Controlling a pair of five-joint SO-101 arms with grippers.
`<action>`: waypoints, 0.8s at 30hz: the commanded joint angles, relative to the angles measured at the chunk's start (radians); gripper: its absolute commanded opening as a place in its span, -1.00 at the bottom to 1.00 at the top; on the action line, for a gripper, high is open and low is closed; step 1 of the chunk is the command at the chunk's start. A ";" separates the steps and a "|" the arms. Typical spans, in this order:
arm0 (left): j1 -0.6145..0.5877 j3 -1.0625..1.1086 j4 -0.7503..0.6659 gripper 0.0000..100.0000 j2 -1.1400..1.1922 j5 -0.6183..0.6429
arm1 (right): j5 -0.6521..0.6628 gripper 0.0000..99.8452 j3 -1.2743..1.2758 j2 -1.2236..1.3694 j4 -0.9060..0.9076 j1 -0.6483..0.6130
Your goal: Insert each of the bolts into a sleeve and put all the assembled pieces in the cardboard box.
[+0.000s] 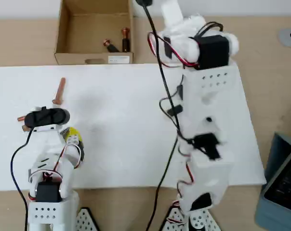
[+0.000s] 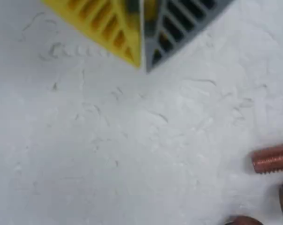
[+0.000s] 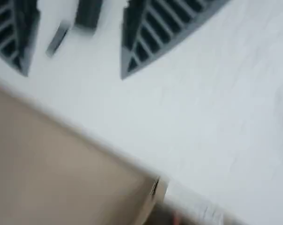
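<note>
While the left gripper hung clenched, its fingertips meeting, over the white mat near its left edge, a loose bolt lay on the mat just beyond it. A threaded bolt end lay close by. The right gripper stood released above the mat's far edge, near the cardboard box at the table's far side. Two assembled pieces lay in the box.

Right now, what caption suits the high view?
Two assembled pieces in the cardboard box; a copper bolt on the white mat.
</note>
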 commanded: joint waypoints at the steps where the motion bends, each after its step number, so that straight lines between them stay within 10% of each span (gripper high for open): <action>1: 0.000 0.012 0.006 -1.00 -0.010 0.000 | -0.049 -0.70 0.291 -0.182 0.020 0.016; 24: 0.000 0.012 0.006 -1.00 -0.010 0.000 | -0.859 -0.70 0.901 -0.077 -0.035 0.038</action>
